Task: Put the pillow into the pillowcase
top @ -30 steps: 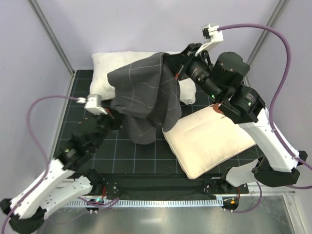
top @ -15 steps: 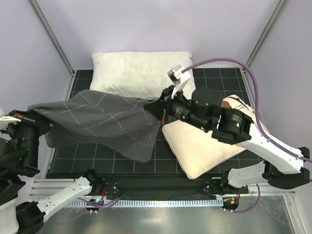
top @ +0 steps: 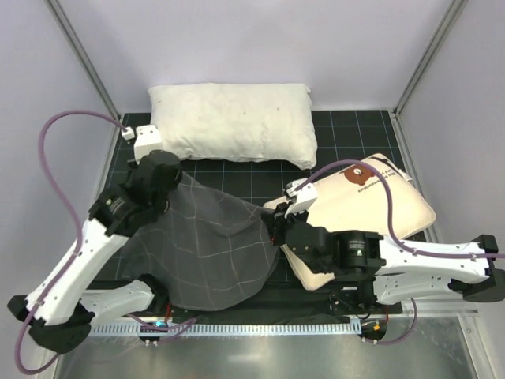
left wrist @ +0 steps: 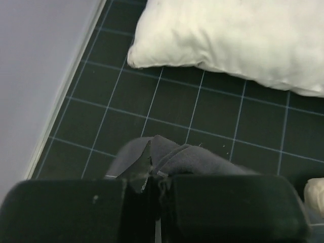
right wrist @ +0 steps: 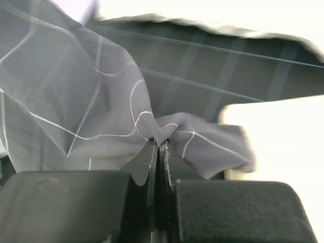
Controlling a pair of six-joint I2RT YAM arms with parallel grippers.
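Note:
The dark grey grid-patterned pillowcase (top: 209,249) hangs spread between my grippers above the mat at front centre-left. My left gripper (top: 175,183) is shut on its far left corner; the pinched fabric (left wrist: 167,157) shows in the left wrist view. My right gripper (top: 276,229) is shut on its right edge, with the pinched fabric (right wrist: 162,134) bunched between the fingers. The cream quilted pillow (top: 371,209) with its bear print lies at right, partly under my right arm, its left end next to the pillowcase. It also shows as a blurred cream shape in the right wrist view (right wrist: 276,136).
A larger plain white pillow (top: 233,122) lies along the back of the black grid mat (top: 260,178), and shows in the left wrist view (left wrist: 238,35). The enclosure's left wall (left wrist: 35,76) and frame posts stand close by.
The right arm swung down with the pillowcase while the left shifted sideways: it was held high over the white pillow, then stretched out leftward, and now hangs spread low at the front left beside the cream pillow.

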